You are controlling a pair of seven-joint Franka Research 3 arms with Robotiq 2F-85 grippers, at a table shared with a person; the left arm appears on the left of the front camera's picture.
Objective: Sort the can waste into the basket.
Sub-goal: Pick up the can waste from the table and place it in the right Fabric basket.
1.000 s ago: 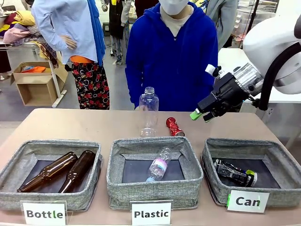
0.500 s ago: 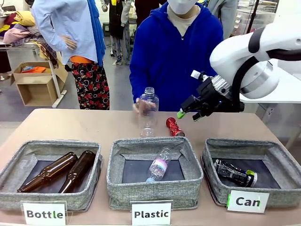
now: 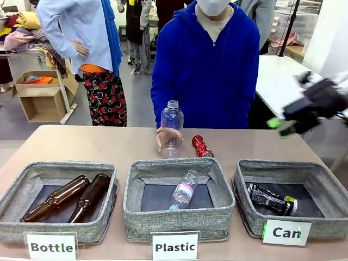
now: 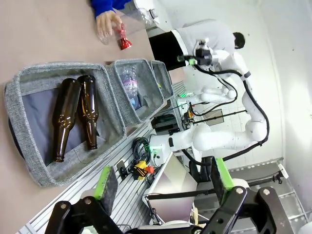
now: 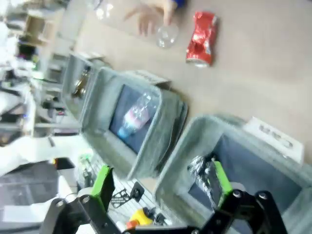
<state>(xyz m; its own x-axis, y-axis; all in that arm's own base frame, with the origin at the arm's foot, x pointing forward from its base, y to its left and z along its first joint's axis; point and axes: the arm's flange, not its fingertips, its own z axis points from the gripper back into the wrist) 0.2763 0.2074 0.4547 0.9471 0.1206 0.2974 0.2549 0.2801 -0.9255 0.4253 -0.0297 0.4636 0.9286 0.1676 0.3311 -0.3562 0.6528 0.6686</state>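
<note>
Beige table [image 3: 98, 144], front view: 1 black can [image 3: 272, 200] already lies in the "Can" basket [image 3: 240, 182]. The red can [image 3: 202, 146] lies on the table beyond the middle basket [image 3: 179, 215], so half the sorting is left. The right hand [image 3: 284, 125] hangs blurred at far right.

Left wrist view: the left hand [image 4: 163, 179] gapes wide, empty.

Right wrist view: the right hand's fingers [image 5: 103, 183] stand wide apart, holding nothing, above the "Can" basket.

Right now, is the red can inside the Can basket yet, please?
Out: the red can lies on the table beyond the middle basket.
</note>
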